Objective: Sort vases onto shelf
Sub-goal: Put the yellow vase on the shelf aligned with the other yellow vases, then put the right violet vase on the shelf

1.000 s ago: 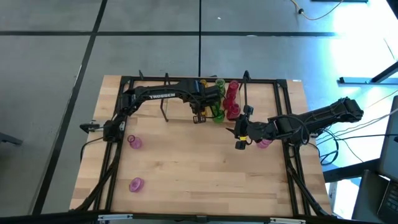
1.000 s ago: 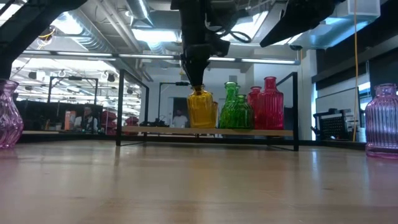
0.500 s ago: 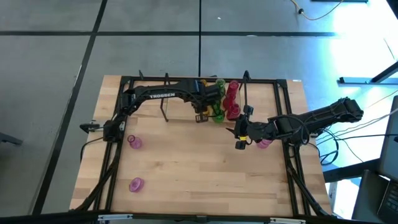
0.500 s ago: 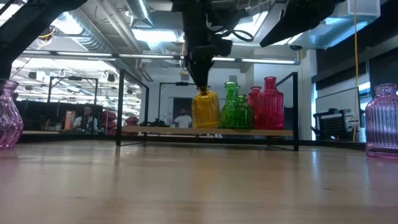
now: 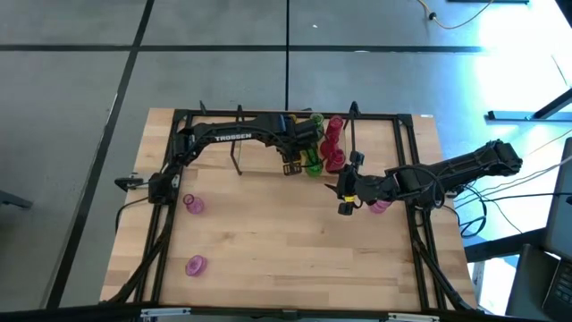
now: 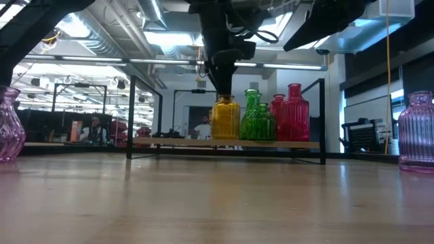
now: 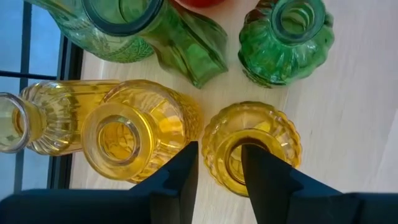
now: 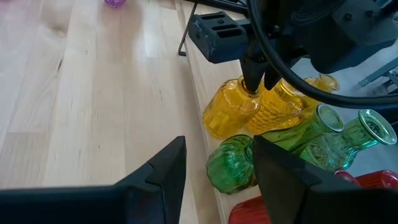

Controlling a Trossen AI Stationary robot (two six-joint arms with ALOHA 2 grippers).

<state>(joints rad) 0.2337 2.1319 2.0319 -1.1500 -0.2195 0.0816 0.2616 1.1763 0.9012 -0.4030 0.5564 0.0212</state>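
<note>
A round ribbed yellow vase [image 7: 252, 148] is seen standing upright on the shelf [image 6: 224, 144], at the end of a row with 2 other yellow vases [image 7: 134, 134], green vases [image 6: 258, 118] and red vases [image 6: 293, 114]; the left gripper [image 7: 217, 171] is positioned directly above it, its fingers [image 7: 183, 171] parted narrowly astride the rim, 1 outside the neck and 1 over the mouth, so whether the glass is touched cannot be told; the right gripper [image 5: 345, 199] is held over the table in front of the shelf, its jaws parted and empty; a pink vase [image 5: 380, 206] stands just beside that arm; 2 further pink vases [image 5: 194, 205] are left on the tabletop [image 5: 295, 250] well apart on the left.
</note>
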